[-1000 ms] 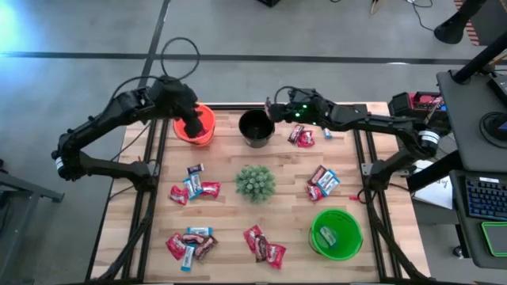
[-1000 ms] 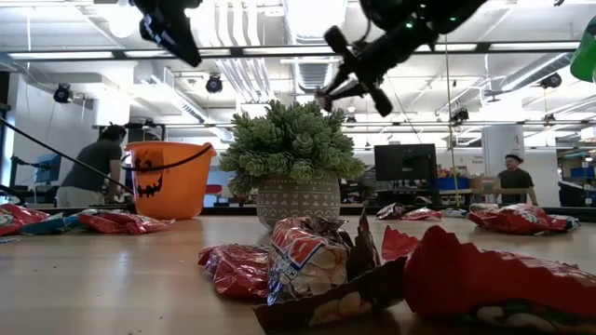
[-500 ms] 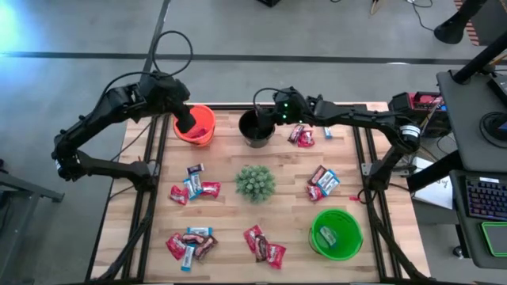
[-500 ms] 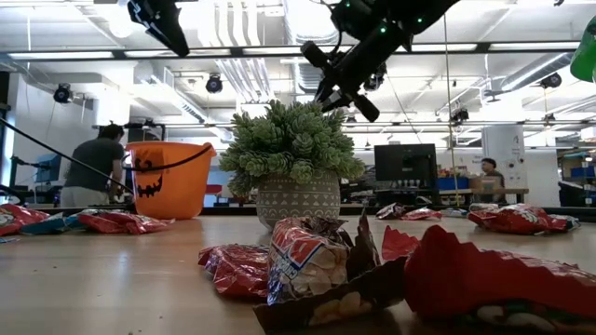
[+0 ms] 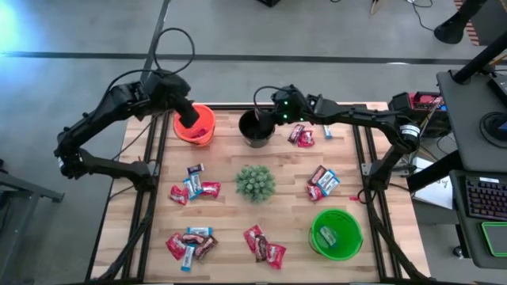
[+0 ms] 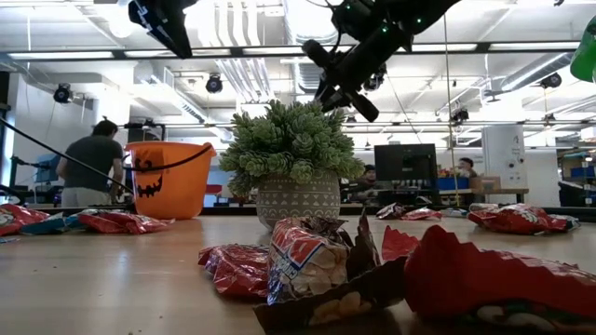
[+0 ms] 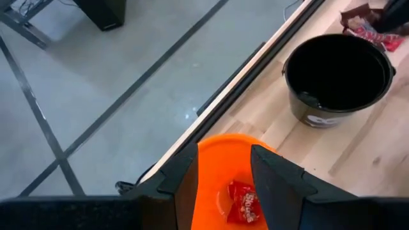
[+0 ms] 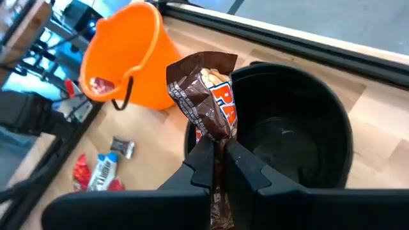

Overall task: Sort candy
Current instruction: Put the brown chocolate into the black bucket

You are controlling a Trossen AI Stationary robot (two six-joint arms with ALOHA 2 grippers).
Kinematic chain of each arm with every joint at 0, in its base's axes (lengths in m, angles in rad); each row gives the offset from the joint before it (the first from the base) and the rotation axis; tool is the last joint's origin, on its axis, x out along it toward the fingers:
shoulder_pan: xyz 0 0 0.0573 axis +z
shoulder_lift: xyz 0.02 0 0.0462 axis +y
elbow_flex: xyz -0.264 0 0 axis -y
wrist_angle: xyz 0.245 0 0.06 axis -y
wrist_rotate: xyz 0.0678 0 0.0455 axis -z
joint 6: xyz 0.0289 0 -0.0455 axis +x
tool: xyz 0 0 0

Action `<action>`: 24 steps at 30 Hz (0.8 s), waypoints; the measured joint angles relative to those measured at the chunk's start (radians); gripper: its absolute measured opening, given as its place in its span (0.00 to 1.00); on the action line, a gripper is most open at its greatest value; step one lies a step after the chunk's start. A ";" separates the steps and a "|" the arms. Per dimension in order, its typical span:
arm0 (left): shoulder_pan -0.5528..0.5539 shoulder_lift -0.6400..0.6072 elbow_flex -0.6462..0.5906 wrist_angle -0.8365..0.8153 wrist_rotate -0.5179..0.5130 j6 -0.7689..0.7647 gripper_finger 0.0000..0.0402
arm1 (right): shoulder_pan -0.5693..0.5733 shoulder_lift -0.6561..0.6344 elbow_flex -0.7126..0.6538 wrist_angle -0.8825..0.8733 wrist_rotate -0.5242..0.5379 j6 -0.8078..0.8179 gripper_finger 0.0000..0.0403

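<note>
My right gripper (image 8: pixel 218 153) is shut on a dark brown wrapped candy (image 8: pixel 208 89) and hovers over the black bucket (image 8: pixel 287 140), which stands near the table's far edge (image 5: pixel 256 128). My left gripper (image 7: pixel 223 185) is open above the orange bucket (image 7: pixel 220 160), at the far left (image 5: pixel 196 127). A red candy (image 7: pixel 243 203) lies inside that bucket. Small heaps of red, blue-white and brown candy lie on the table at left (image 5: pixel 190 188), near left (image 5: pixel 188 244), near middle (image 5: pixel 263 247), right (image 5: pixel 322 182) and far right (image 5: pixel 301 134). My right gripper pinches the brown candy between its two fingers, by one end of the wrapper (image 8: pixel 214 131). The rest of the wrapper sticks out past the fingertips. The arm comes from the table's right, slanting down. The candy is lifted clear above the black bucket's rim.
A spiky green plant in a pot (image 5: pixel 255 182) stands at the table's middle. A green bucket (image 5: pixel 336 233) with a candy inside stands near right. Bare wood lies between the heaps. People show in the room behind (image 6: pixel 93 167).
My right gripper has carried the brown candy a short way toward the table's left, from beside the black bucket to over it, then has held still. My left gripper has drawn back slightly toward the table's far left over the orange bucket.
</note>
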 joint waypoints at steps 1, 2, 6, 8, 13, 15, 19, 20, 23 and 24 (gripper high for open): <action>0.000 0.003 0.005 0.000 0.002 0.000 0.31 | 0.000 0.000 0.000 -0.001 0.000 -0.013 0.03; 0.000 0.007 0.009 0.000 0.004 -0.001 0.31 | 0.000 0.000 0.000 -0.001 0.000 -0.019 0.03; 0.000 0.022 0.028 0.001 0.005 -0.018 0.31 | -0.003 0.000 0.000 -0.001 -0.043 -0.033 0.03; 0.000 0.028 0.033 0.001 0.005 -0.017 0.31 | -0.003 0.000 0.000 -0.002 -0.075 -0.054 0.03; 0.000 0.044 0.047 0.000 0.033 -0.019 0.31 | -0.003 0.000 0.000 -0.002 -0.107 -0.084 0.09; 0.000 0.048 0.050 0.000 0.038 -0.021 0.31 | -0.003 0.000 0.000 -0.001 -0.106 -0.092 0.14; 0.000 0.050 0.050 0.000 0.051 -0.022 0.31 | -0.005 0.000 0.000 -0.001 -0.096 -0.100 0.25; 0.000 0.050 0.050 0.000 0.051 -0.022 0.31 | -0.005 0.000 0.000 -0.001 -0.095 -0.100 0.27; 0.000 0.050 0.050 0.000 0.051 -0.022 0.31 | -0.007 -0.001 0.000 -0.001 -0.095 -0.100 0.32; 0.000 0.050 0.050 0.000 0.051 -0.022 0.31 | -0.007 -0.001 0.000 -0.001 -0.095 -0.100 0.34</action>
